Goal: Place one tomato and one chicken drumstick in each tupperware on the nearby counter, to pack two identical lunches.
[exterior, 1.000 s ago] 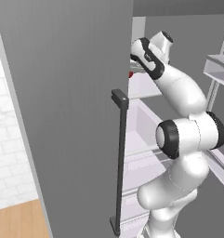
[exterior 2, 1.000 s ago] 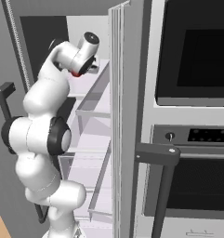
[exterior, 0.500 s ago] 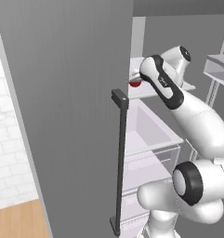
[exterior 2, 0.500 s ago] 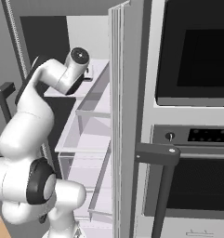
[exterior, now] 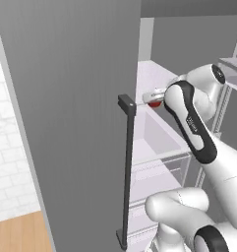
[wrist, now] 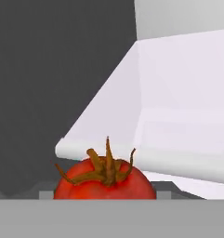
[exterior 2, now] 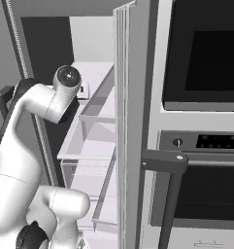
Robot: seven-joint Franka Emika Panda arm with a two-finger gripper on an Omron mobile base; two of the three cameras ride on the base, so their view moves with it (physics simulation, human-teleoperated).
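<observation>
Tomato: we see a red tomato [wrist: 104,180] with a dry brown stalk right at our fingertips, at the near edge of the hand view, stalk pointing away from the hand; in the left base view it shows as a red spot [exterior: 155,103] just beyond the wrist.
Gripper: our gripper [exterior: 153,96] is partly closed with the tomato sitting where the jaws meet, so we judge it clenched on the tomato, though the fingertips themselves are hidden.
Handling: we expect it to be light, smooth and a little slippery, with soft flesh that bruises under a hard squeeze.
Hold: we would grip across its widest part, stalk clear of the pads, with modest force.
Surroundings: ahead of the hand lies a white fridge shelf [wrist: 178,121]; the grey fridge door [exterior: 75,98] stands open to the hand's side.
</observation>
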